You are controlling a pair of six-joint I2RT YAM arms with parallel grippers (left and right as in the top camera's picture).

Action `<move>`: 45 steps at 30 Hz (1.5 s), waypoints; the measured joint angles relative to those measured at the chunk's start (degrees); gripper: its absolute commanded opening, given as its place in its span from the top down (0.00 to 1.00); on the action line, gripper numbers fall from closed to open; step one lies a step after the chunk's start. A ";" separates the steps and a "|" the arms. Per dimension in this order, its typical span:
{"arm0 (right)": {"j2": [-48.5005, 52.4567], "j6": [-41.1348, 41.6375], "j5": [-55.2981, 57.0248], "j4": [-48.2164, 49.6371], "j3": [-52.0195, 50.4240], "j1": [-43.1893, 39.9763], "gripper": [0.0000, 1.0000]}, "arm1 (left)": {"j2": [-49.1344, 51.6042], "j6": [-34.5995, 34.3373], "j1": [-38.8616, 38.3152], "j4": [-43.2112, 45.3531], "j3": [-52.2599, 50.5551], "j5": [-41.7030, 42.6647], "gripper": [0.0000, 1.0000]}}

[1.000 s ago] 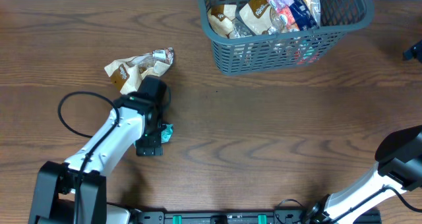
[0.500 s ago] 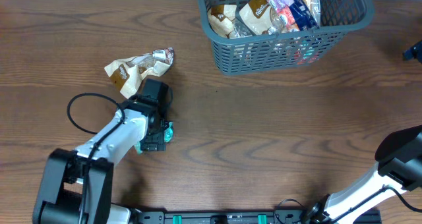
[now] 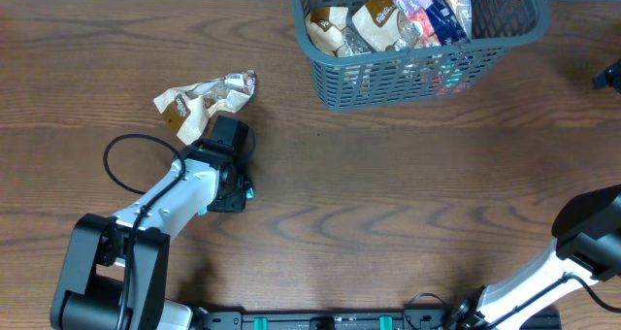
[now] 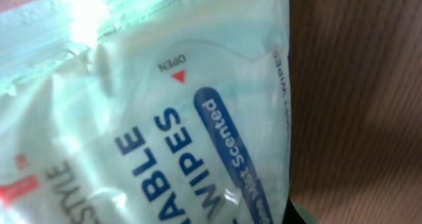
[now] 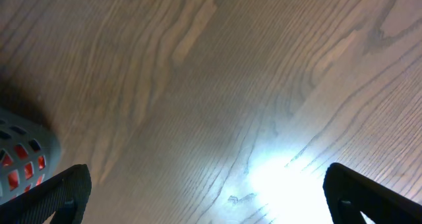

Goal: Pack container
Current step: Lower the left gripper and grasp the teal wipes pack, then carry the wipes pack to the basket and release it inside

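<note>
Presently the step in hand is judged to be the pick-up of a further item for the container [image 3: 408,78], the large grey-blue lattice basket standing at the far edge of the table [image 3: 408,204], right of centre, with several snack packets [image 3: 378,19] inside it. Left gripper [image 3: 233,194]: down at the tabletop in the near-left area, well apart from the container, jaws closed almost to their narrowest on a wipes packet [image 4: 165,118]. In the overhead view only a teal edge of that packet shows beside the fingers, while in the left wrist view its pale printed face fills about the left two thirds of the field. The grip is thus inferred rather than seen directly, and whether the packet is off the wood cannot be told. A crumpled brown snack bag [image 3: 204,99] lies on the table just beside this arm and is not held. Right gripper [image 5: 204,184]: jaws spread fully wide, holding nothing, over bare wood with a corner of the container at the left edge of its wrist view. The next move probably calls for a lift clear of the table, a carry over the rim, and release only above the open basket; a thin, slack pouch may slip in so narrow a grip.
</note>
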 measured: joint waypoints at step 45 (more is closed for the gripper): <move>0.00 0.00 -0.02 -0.02 0.00 0.00 0.01 | 8.24 46.42 -16.94 34.14 48.41 -16.37 0.94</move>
